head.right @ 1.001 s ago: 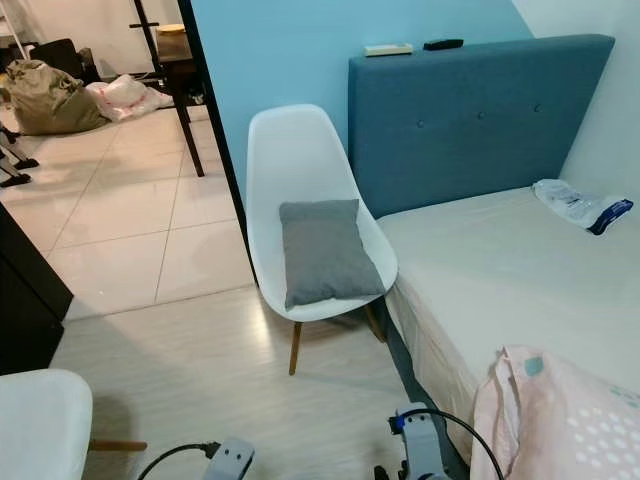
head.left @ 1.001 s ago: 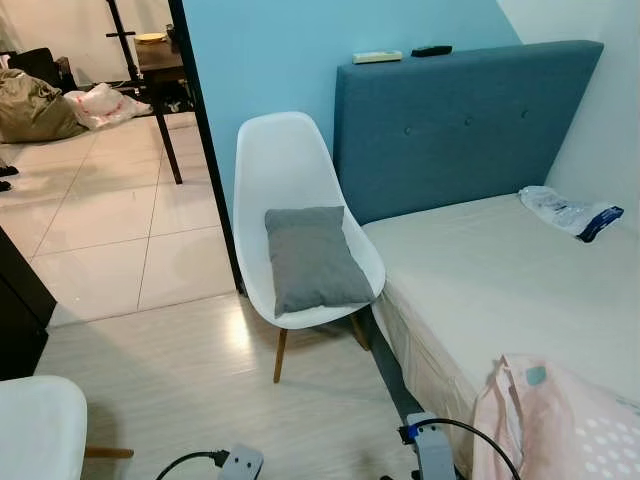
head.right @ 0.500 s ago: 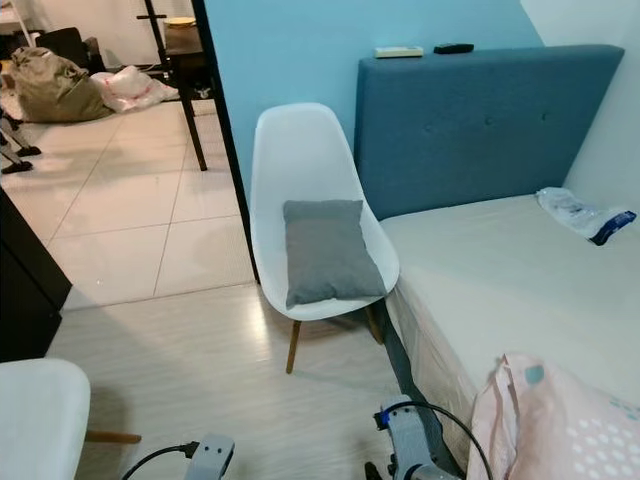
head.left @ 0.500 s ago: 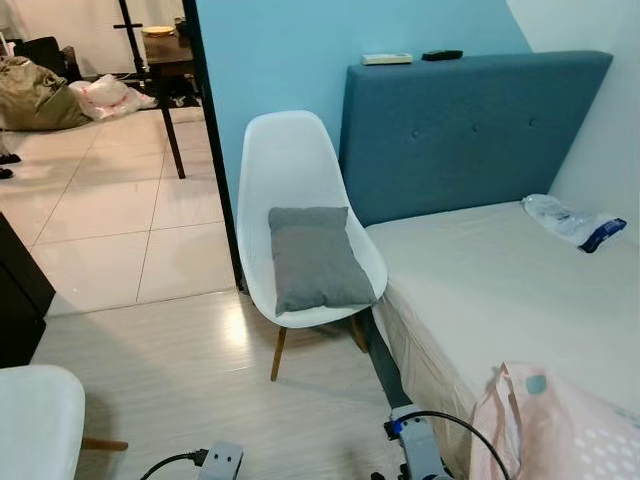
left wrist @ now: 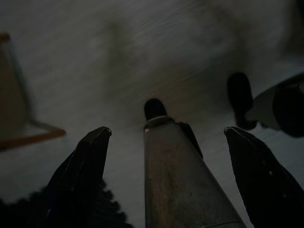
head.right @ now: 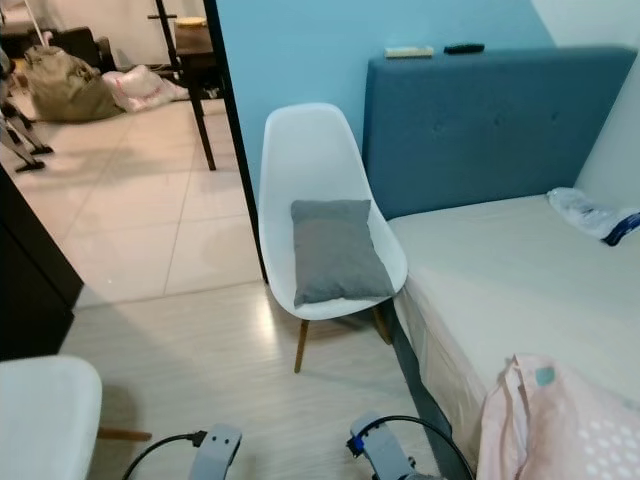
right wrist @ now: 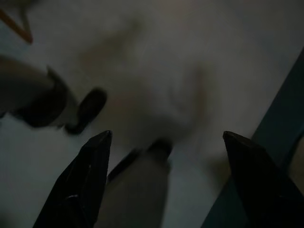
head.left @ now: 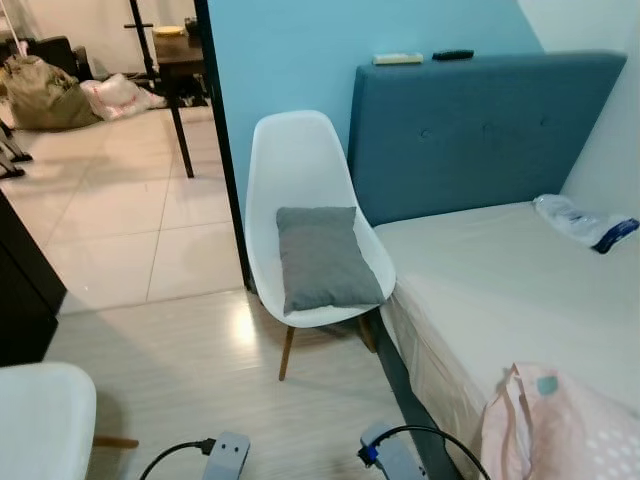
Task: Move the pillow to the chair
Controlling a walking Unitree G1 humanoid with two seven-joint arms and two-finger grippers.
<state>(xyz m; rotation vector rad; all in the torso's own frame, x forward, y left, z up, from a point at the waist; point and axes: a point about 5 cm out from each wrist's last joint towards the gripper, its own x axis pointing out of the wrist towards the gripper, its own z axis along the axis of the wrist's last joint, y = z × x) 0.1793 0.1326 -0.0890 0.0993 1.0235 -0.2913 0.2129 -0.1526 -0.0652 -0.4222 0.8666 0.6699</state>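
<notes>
my wrists [head.left: 228, 457] are silver-grey blocks, each trailing a looping black cable [head.left: 172, 460], with a blue fitting [head.left: 366, 455] on the right. my fingers [left wrist: 84, 161] are long, black and tapered.

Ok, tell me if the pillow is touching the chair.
Touching. The left eye view shows the grey pillow lying on the white chair, its lower edge on the seat and its top leaning against the backrest.
</notes>
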